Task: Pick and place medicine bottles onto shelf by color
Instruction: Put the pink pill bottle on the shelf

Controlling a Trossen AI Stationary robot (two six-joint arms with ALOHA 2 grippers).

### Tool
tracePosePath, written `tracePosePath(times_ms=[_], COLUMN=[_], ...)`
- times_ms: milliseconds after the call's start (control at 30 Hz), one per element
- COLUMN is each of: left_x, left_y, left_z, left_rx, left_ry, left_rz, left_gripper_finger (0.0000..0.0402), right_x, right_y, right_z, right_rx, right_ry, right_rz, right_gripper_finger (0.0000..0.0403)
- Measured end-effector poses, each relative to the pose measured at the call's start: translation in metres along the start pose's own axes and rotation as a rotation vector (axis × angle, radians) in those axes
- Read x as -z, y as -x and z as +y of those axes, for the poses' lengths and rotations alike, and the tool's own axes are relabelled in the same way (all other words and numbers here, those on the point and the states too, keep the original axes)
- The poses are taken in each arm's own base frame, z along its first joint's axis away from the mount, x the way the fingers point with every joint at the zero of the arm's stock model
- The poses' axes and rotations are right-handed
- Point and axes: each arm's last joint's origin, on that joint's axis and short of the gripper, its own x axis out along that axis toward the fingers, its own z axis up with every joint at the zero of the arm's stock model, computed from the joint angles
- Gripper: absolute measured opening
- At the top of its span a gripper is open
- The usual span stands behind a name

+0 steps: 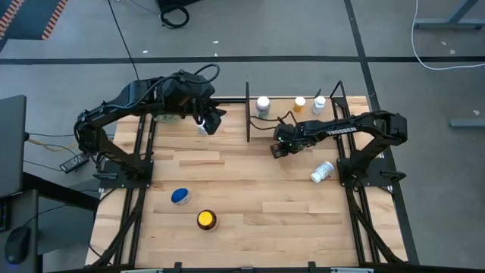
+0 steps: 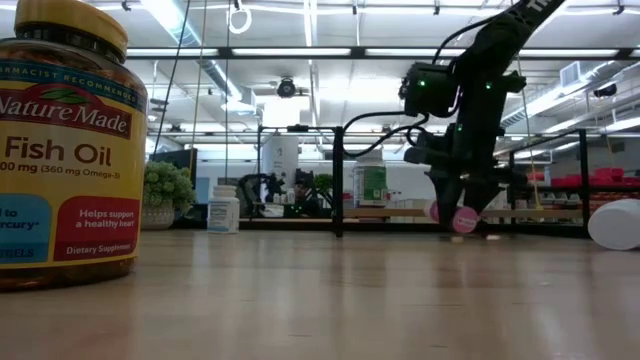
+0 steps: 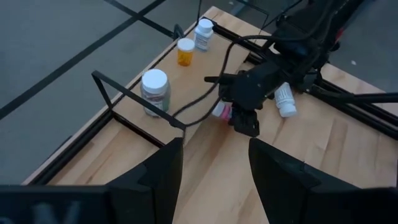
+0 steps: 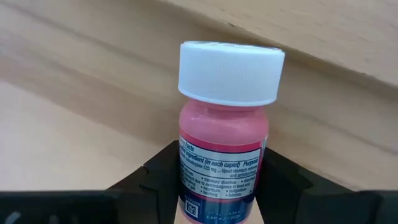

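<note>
My right gripper (image 1: 279, 146) is shut on a pink bottle with a white cap (image 4: 225, 124), just in front of the shelf (image 1: 303, 115). The shelf is a wooden board in black rods at the far edge. On it stand a white-capped bottle (image 1: 263, 105), an amber bottle (image 1: 300, 102) and another white bottle (image 1: 318, 104). My left gripper (image 3: 214, 180) is open and empty at the far left, above a white bottle (image 1: 203, 127). A white-capped bottle (image 1: 322, 171) lies on its side at the right. A blue-lidded bottle (image 1: 180, 196) and a yellow-lidded amber bottle (image 1: 206, 220) stand near the front. My right gripper pinches the pink bottle's labelled body (image 4: 217, 180) between its two fingers, one on each side. The white cap (image 4: 230, 71) sticks up above the fingers, toward the wrist. In the low view the bottle's pink end (image 2: 463, 218) shows tilted below the fingers, low over the table; whether it touches the table I cannot tell.
A green plant ball (image 2: 165, 190) sits at the far left under my left arm. The shelf's black posts (image 1: 248, 114) stand close to my right gripper. Bare tabletop (image 1: 258, 197) lies in the middle. The arm mounts (image 1: 121, 174) line both side edges.
</note>
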Motion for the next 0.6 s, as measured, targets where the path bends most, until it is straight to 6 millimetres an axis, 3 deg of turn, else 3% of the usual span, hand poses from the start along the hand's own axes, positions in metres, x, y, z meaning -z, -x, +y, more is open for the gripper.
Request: tracePosePath(times_ms=[333, 600], left_x=[0.0, 0.001], left_y=[0.0, 0.0], left_z=[0.0, 0.0], left_rx=[-0.001, 0.0], left_ry=[0.003, 0.002], left_rz=[0.005, 0.005], left_gripper_finger=[0.019, 0.019], right_x=[0.001, 0.02], right_y=[-0.004, -0.001], right_z=[-0.004, 0.007], right_rx=[-0.021, -0.072], right_ry=[0.002, 0.069], right_rz=[0.021, 0.117], right_gripper_finger=[0.0173, 0.0173])
